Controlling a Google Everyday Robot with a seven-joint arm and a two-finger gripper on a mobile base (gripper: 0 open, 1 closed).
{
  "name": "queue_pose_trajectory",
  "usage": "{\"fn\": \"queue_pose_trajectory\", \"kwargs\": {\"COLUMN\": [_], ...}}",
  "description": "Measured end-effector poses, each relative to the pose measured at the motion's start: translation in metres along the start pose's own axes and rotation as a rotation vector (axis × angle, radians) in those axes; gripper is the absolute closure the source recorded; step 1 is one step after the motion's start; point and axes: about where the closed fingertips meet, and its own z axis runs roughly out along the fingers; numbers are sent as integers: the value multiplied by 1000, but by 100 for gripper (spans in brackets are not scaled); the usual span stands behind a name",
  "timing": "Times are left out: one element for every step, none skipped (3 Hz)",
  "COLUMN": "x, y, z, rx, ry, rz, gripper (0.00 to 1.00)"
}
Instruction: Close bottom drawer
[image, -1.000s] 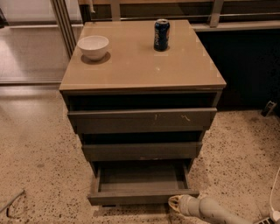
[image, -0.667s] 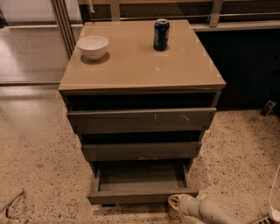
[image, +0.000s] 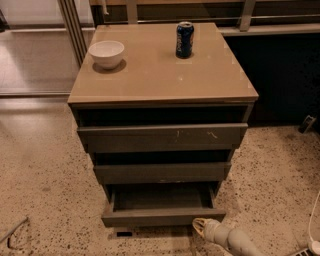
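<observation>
The bottom drawer (image: 162, 216) is the lowest of the three grey-brown drawers of the cabinet (image: 162, 80). It stands pulled out, and its shallow box shows empty from above. Its plain flat front faces me low in the view. My gripper (image: 200, 227) is at the bottom edge, right of centre, on a pale arm that comes in from the lower right. It sits just in front of the right end of the drawer front, close to it or touching.
A white bowl (image: 106, 53) and a blue can (image: 184, 40) stand on the cabinet top. The middle drawer (image: 162, 171) and the scratched top drawer (image: 162, 136) are above. Speckled floor lies all around, and a dark wall stands at the right.
The gripper holds about the same spot at the drawer's right front corner. The drawer looks a little less far out than before.
</observation>
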Motion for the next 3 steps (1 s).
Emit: {"fn": "queue_pose_trajectory", "kwargs": {"x": [6, 12, 19], "y": [-17, -34, -51], "z": [8, 14, 21], "rx": [49, 84, 112], "ry": [-8, -10, -10], "rz": [1, 2, 11], "gripper": [100, 100, 100]}}
